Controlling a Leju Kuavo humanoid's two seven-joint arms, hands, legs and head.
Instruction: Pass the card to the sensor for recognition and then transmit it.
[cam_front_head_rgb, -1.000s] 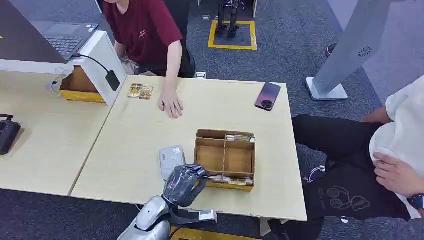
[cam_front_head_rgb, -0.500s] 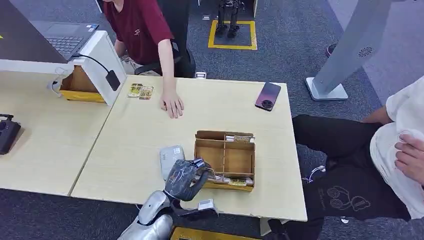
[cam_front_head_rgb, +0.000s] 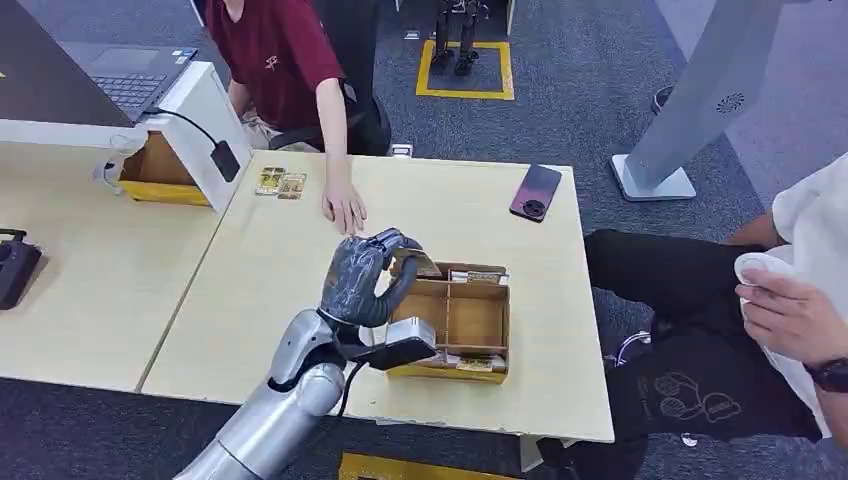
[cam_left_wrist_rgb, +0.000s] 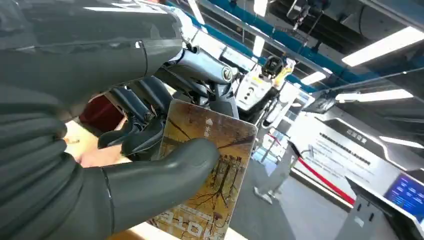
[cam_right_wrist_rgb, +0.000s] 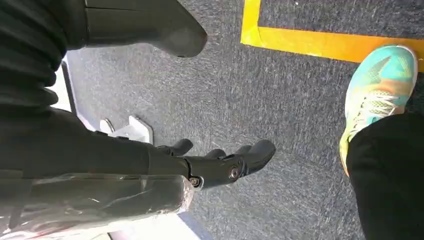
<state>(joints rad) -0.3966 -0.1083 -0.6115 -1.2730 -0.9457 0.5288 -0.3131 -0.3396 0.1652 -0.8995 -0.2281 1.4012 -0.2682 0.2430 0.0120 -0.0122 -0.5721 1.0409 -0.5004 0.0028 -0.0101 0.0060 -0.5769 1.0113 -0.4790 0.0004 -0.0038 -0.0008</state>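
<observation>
Box | cards in edge slots | left hand holds card

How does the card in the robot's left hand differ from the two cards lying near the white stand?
The held card is lifted off the table, pinched between the thumb and fingers of the left hand; the two cards lie flat on the tabletop, untouched. The held card sits above the cardboard box; the two cards rest beside the white stand. All share yellowish-brown printed faces.
</observation>
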